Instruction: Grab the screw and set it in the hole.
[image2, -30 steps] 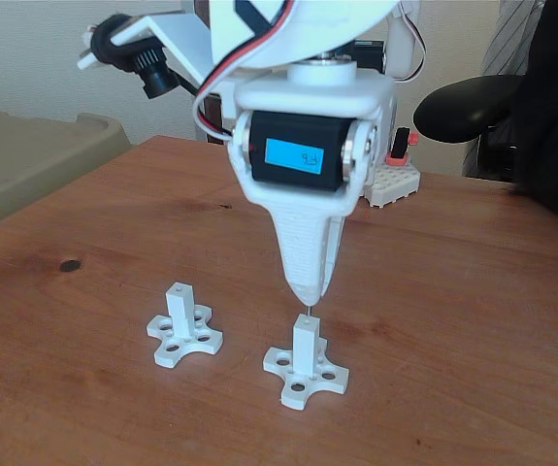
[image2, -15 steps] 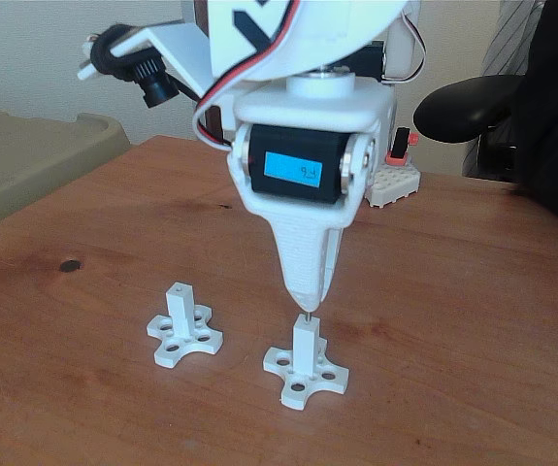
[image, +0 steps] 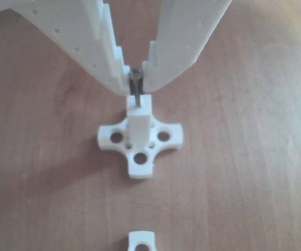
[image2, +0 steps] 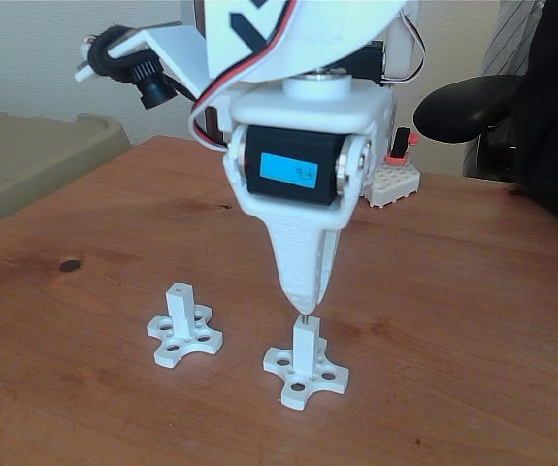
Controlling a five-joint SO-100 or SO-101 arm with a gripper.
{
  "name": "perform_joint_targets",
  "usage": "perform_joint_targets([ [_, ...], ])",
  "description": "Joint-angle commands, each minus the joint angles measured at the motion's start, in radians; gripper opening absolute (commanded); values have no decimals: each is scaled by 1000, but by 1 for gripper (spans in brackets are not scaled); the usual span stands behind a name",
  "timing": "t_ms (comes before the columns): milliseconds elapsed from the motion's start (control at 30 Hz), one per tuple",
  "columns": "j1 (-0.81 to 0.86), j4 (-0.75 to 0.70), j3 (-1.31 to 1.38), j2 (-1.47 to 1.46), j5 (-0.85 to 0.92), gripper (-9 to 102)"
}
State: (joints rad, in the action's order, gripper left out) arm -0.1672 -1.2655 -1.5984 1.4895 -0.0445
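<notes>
Nearest you in the fixed view stands the white cross-shaped plastic base with its square post (image2: 304,342), on the reddish-brown wooden table (image2: 453,320). Its arms carry round holes, and the post rises upright from the middle. Your white two-finger gripper (image2: 304,303) hangs straight down over it, fingertips pinched together just above the post top. In the other view you see the same gripper (image: 135,83) clenched on the thin silver metal screw (image: 136,89): the head sits between the toothed white fingers (image: 112,63) and the shank points down to the post's end face. The screw's tip meets the top of the post (image: 139,117) where the small round hole (image: 137,106) lies, but you cannot tell how far the tip has entered. In the fixed view only a short sliver of the screw (image2: 304,316) shows between the fingertips and the post.

To the left in the fixed view, a little farther back, you have a second white cross-shaped base with a post (image2: 183,325), well apart from the gripper. Above the fingers sits the black servo with a blue label (image2: 293,170). Farther back, a white block with a red part (image2: 395,175) rests on the table, and behind it a black chair armrest (image2: 468,102).
</notes>
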Motion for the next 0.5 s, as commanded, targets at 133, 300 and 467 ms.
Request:
perform_joint_targets([
  [133, 3, 17, 94, 17, 5, -4],
  [300, -5, -2, 95, 26, 0, -4],
  [467, -11, -9, 94, 31, -3, -4],
])
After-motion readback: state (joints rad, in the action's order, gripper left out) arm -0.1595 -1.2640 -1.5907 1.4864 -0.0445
